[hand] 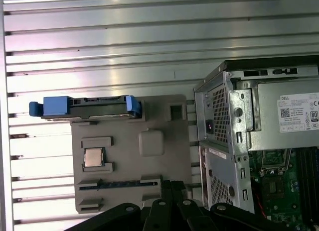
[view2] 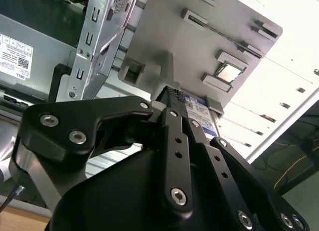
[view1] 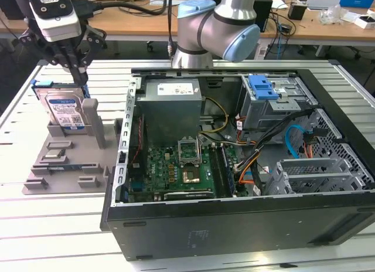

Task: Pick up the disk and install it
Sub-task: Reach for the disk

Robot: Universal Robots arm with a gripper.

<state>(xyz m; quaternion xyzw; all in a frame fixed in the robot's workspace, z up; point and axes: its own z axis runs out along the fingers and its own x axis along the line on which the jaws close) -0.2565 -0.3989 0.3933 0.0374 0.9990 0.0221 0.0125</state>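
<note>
Disk (view1: 65, 111): there is one, standing on edge in a slot at the back of one grey holder (view1: 58, 166) on the table (view1: 58, 242), at the exterior view's left of one open case (view1: 234, 225). One pincer (view1: 81, 78) hangs right over the disk's top edge, toward its end nearer the case. Its fingers look pressed together with nothing between them, and whether the tips touch the disk cannot be told. The exterior view shows the disk's blue-and-white label face, the arm's base behind the case, and inside the case one grey power supply (view1: 173, 102), one board (view1: 176, 166) and one blue latch (view1: 262, 87). The first wrist view shows the disk edge-on (hand: 84, 105), with a blue rail at each end, two in all. It also shows one square chip (hand: 93, 157) lying in a pocket of the holder. The second wrist view looks along the black fingers (view2: 172, 126) to a strip of the label (view2: 199, 111) just beyond them.
</note>
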